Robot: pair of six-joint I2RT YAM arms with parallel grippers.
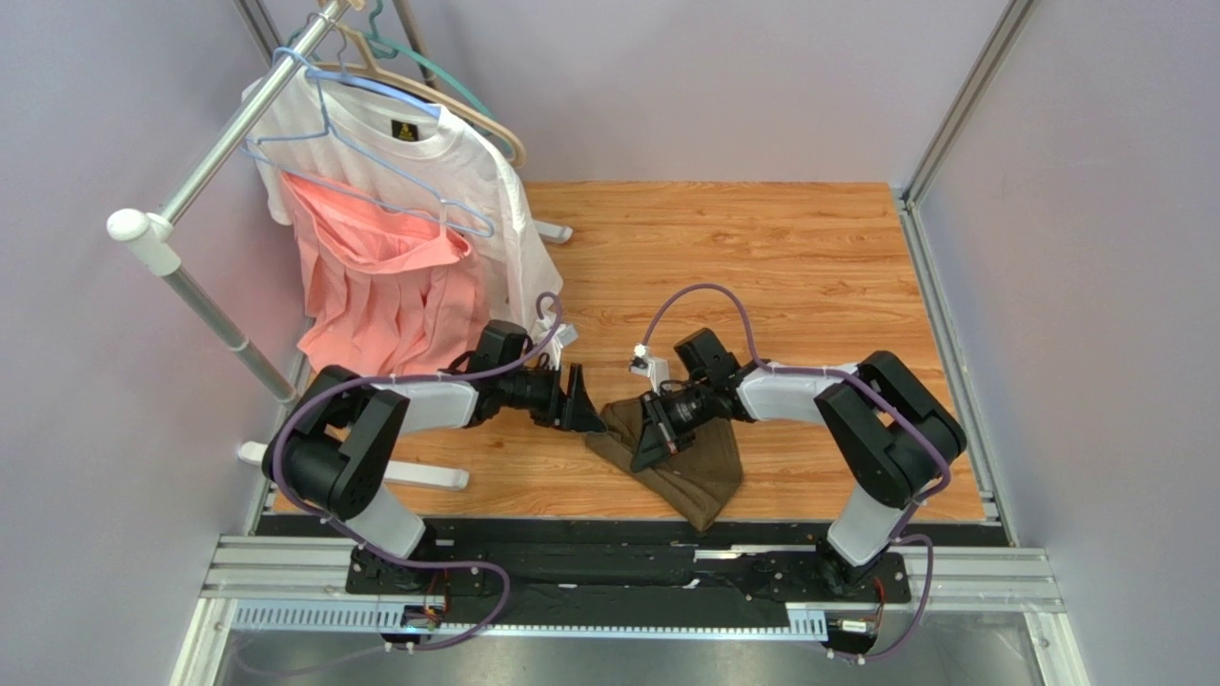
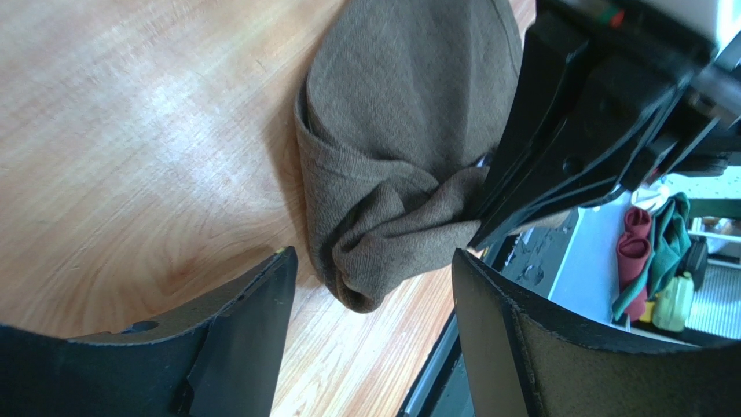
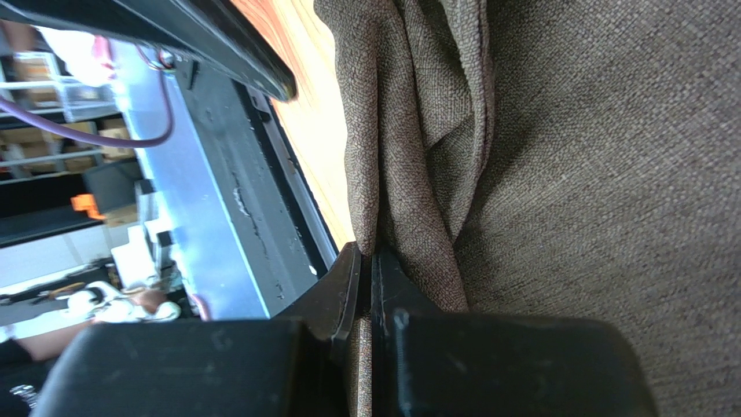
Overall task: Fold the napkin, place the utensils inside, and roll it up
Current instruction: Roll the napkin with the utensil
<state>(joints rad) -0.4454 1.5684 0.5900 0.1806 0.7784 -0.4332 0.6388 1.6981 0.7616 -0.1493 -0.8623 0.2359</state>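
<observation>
The napkin (image 1: 698, 469) is a dark olive-brown cloth lying bunched on the wooden table near its front edge. My right gripper (image 1: 655, 438) is shut on a gathered fold at the cloth's left side; the right wrist view has the pinched fold (image 3: 409, 174) running out from the closed right gripper (image 3: 367, 254). My left gripper (image 1: 582, 405) hovers just left of the napkin, open. In the left wrist view a rounded bulge of the napkin (image 2: 383, 234) lies ahead of the left gripper (image 2: 372, 261), between the spread fingers, untouched. The utensils are out of view.
A clothes rack at the back left carries a white T-shirt (image 1: 430, 165) and a pink garment (image 1: 375, 293) on hangers. Its white foot (image 1: 418, 475) lies by the left arm. The black front rail (image 1: 630, 536) runs just below the napkin. Grey walls enclose the table.
</observation>
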